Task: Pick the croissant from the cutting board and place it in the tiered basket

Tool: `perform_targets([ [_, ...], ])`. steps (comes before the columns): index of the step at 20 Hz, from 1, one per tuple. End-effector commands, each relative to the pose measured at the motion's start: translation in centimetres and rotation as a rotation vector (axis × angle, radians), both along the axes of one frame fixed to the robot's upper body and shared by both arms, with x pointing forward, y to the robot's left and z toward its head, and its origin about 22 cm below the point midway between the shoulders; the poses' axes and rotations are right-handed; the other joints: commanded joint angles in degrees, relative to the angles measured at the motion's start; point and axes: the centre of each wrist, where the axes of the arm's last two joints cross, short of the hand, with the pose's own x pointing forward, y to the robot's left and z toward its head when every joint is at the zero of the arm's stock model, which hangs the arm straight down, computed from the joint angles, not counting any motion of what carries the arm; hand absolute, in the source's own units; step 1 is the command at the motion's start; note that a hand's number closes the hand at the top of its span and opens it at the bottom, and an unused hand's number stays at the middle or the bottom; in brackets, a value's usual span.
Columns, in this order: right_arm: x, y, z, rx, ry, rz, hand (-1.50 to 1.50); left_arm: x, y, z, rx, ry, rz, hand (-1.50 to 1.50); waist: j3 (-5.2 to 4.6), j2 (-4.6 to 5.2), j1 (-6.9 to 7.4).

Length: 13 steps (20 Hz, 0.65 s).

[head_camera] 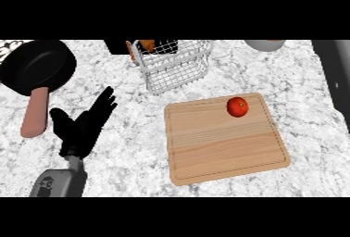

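The cutting board (219,148) carries only a red round fruit (238,106). The croissant (146,45), I judge, is the orange-brown piece at the far left edge of the tiered basket (174,74), cut off at the top. So the placing seems done, and next only a check is needed. The left hand (82,127) is spread flat left of the board and holds nothing. The right hand does not show.

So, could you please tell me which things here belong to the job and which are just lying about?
Job: cutting board, wire basket, orange-brown item at its back (croissant, perhaps), left hand.
Lying about: red fruit on the board, black pan, cup.
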Motion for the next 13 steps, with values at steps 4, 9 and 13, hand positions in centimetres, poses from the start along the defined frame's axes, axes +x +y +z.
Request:
perform_targets([
  [4,-4.3,-12.5,1.0,-0.052,0.031,0.075,-1.50,0.1,-0.3,0.1,-0.010,-0.017,0.006,0.00,0.00,-0.03,-0.49],
  [9,-9.1,-20.3,1.5,-0.045,0.021,0.061,-1.50,-0.9,0.0,-0.2,-0.010,-0.013,-0.010,0.00,0.01,0.08,0.12],
  [13,-11.4,-22.6,2.6,-0.043,0.019,0.052,-1.50,0.5,0.5,0.5,-0.016,-0.003,-0.008,0.00,-0.03,0.29,0.63],
])
